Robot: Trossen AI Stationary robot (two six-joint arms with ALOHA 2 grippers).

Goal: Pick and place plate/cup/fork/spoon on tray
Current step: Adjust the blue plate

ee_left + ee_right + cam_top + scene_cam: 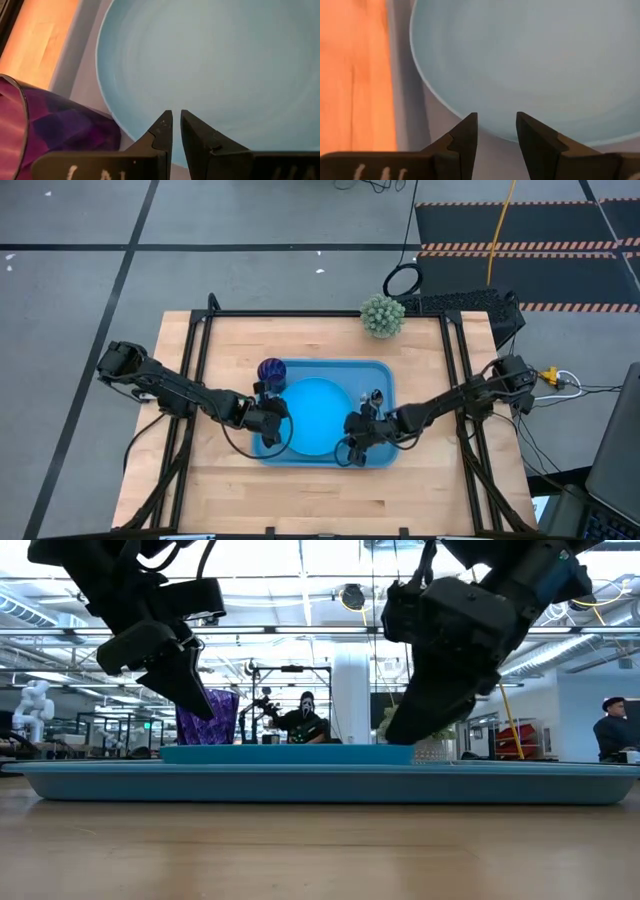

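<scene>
Both pincers hover empty over the tray point(385, 370), left pincer point(175, 120) nearly closed beside the cup point(271, 372), right pincer point(496, 125) slightly open; either descending could knock the plate point(318, 414) below.

Green plant point(382, 316) — table's point(420, 480) far edge

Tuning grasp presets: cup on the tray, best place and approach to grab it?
Judging by its pose, grip the cup by its rim, from above. It stands upright, mouth up, in the tray's far left corner, beside the plate, so the low walls are crowded. The left gripper hovers nearest, fingers almost closed; the right gripper is across the plate.
</scene>
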